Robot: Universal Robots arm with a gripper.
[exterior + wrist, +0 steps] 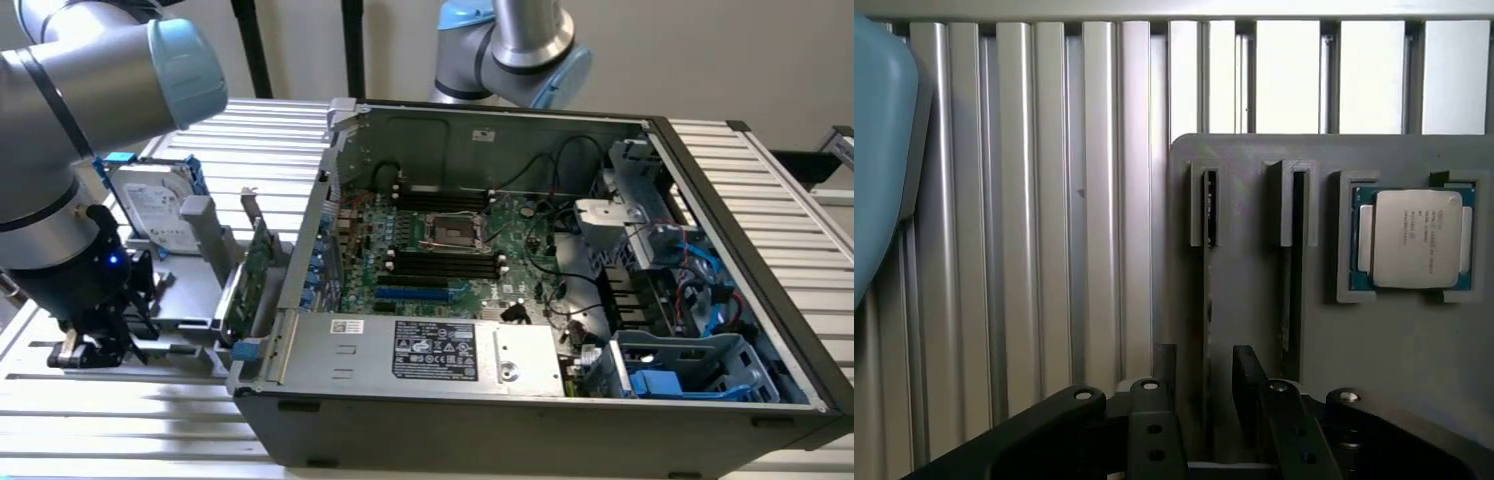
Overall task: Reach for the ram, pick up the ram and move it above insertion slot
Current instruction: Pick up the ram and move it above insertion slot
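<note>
At the exterior view's lower left I'm hovering the gripper (1206, 365), fingers (1164, 375) apart, astride the ram (1206, 280): light, stiff, fragile, so I'm favouring its flat faces.

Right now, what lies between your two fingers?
In the wrist view, the ram, standing edge-on in the gray holder, lies between the open fingers, with a gap on each side.

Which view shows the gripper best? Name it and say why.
The wrist view: the gripper is open, fingers straddling the ram standing in the gray holder. The exterior view shows the gripper as a dark shape low beside that holder.
</note>
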